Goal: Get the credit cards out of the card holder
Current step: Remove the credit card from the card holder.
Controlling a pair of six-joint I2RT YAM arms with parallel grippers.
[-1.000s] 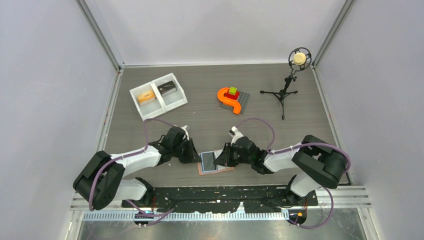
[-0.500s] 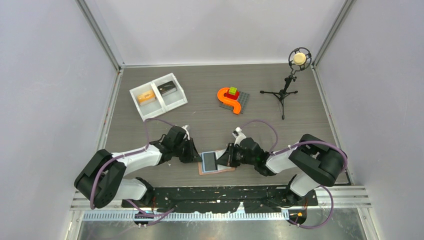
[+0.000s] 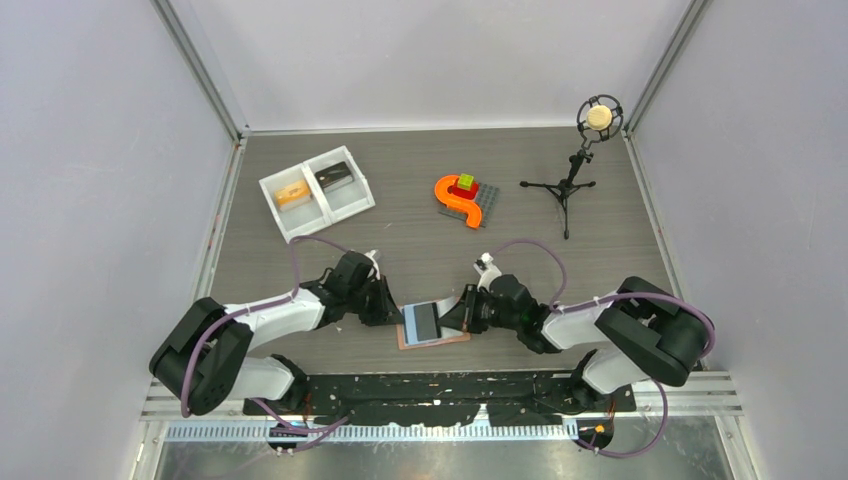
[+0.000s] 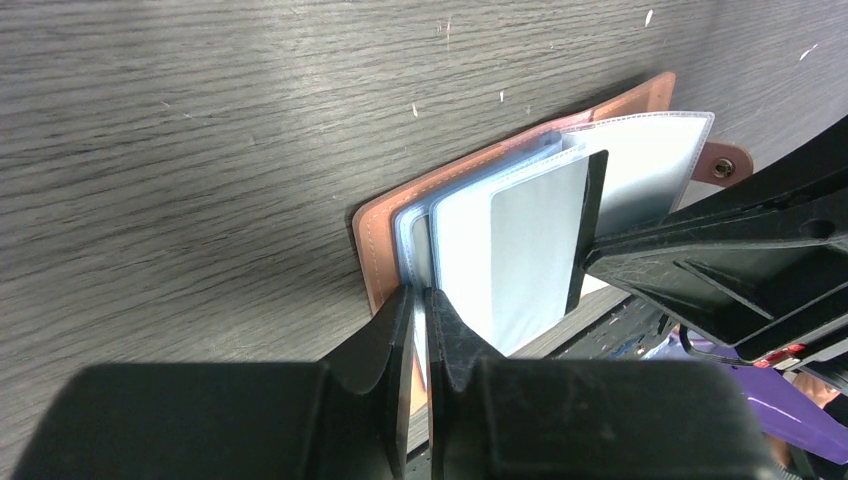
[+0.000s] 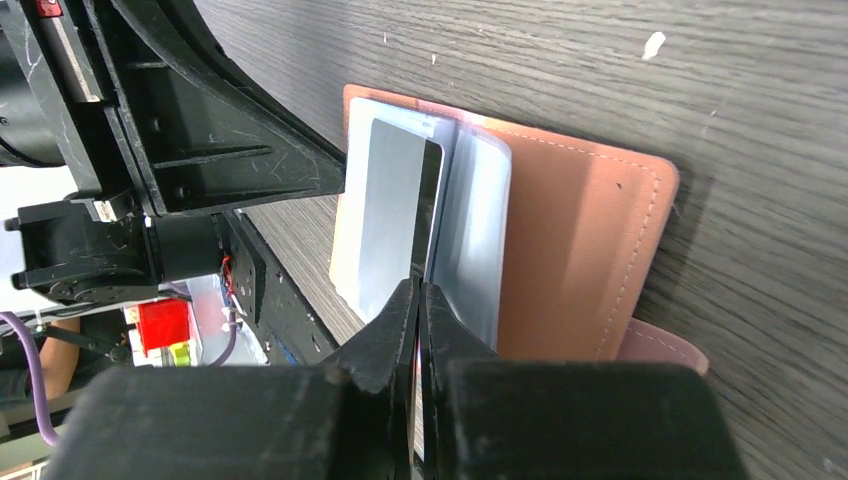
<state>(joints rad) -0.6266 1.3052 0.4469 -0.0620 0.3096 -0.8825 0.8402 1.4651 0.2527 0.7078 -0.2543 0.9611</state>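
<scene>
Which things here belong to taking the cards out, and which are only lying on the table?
For the job: card holder, pinched by the left fingers; credit card, gripped by the right fingers.

Lying about: white tray with two items inside; orange toy; microphone on its stand.

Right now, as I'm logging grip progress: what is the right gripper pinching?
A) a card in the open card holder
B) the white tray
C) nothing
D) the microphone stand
A: the right wrist view shows the right gripper shut on a card in the card holder.
</scene>
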